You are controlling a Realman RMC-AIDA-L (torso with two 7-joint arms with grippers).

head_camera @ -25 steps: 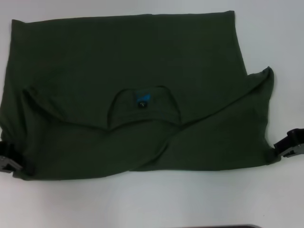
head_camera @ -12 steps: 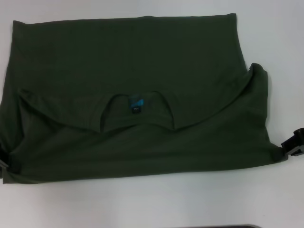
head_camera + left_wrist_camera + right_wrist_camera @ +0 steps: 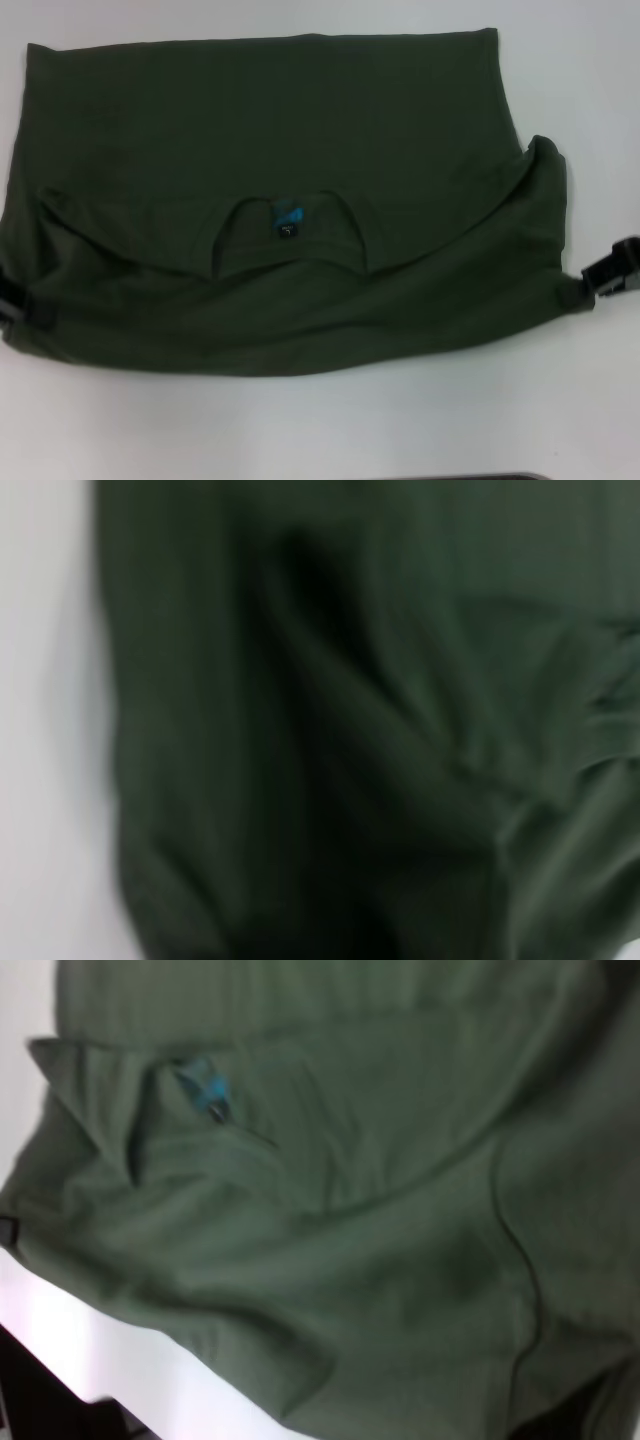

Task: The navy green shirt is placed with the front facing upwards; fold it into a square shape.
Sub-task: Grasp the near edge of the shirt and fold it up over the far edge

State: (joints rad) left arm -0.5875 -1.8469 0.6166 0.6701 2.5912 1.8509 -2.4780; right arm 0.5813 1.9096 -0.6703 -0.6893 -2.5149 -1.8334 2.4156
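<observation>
The navy green shirt (image 3: 280,130) lies across the white table with its upper part folded over, so the ribbed collar (image 3: 290,250) and blue neck label (image 3: 290,215) show near the middle. My left gripper (image 3: 18,303) pinches the near left corner of the folded layer. My right gripper (image 3: 590,283) pinches the near right corner. The near edge sags between them in a curve. Dark green cloth (image 3: 350,730) fills the left wrist view. The right wrist view shows the shirt (image 3: 380,1240) with the label (image 3: 205,1090). The chest print is hidden.
Bare white table (image 3: 320,430) runs in front of the shirt and along its right side. A dark strip (image 3: 460,477) shows at the near edge of the head view. The shirt's far hem lies flat near the table's back.
Both grippers have moved away from me, carrying the near corners of the shirt. The near edge has gone from straight to bowed. The collar has barely moved in the last half second.
</observation>
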